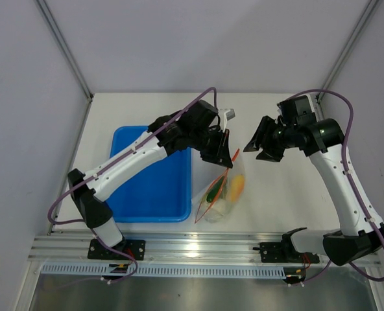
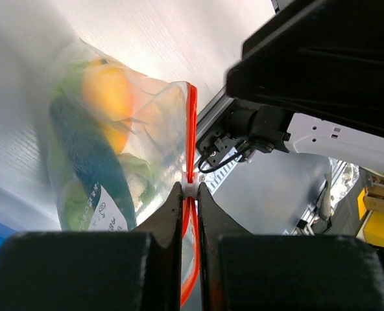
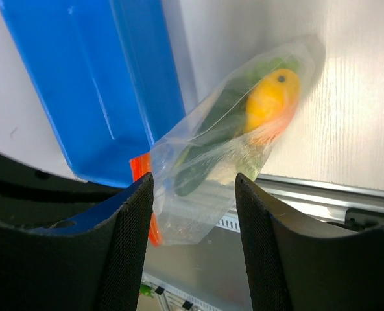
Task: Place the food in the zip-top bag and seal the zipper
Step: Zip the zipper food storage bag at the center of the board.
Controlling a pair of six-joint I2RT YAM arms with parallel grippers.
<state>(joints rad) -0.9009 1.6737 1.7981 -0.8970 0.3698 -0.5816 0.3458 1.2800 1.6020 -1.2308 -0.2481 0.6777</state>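
The clear zip-top bag [image 1: 221,194] hangs below my left gripper [image 1: 219,150] with its lower end on the table. The food is inside it: an orange-yellow fruit [image 2: 108,91], a dark green cucumber [image 2: 91,159] and pale green pieces. My left gripper [image 2: 189,186] is shut on the orange-red zipper [image 2: 191,129], with a small white piece pinched between its tips. My right gripper [image 1: 262,148] hovers to the right of the bag, apart from it. In the right wrist view it [image 3: 193,184] stands open, with the bag [image 3: 224,149] and the fruit [image 3: 273,97] beyond its fingers.
A blue plastic tray [image 1: 150,184] lies left of the bag, close beside it. The aluminium rail [image 1: 198,246] with both arm bases runs along the table's near edge. Grey walls close in the back and sides.
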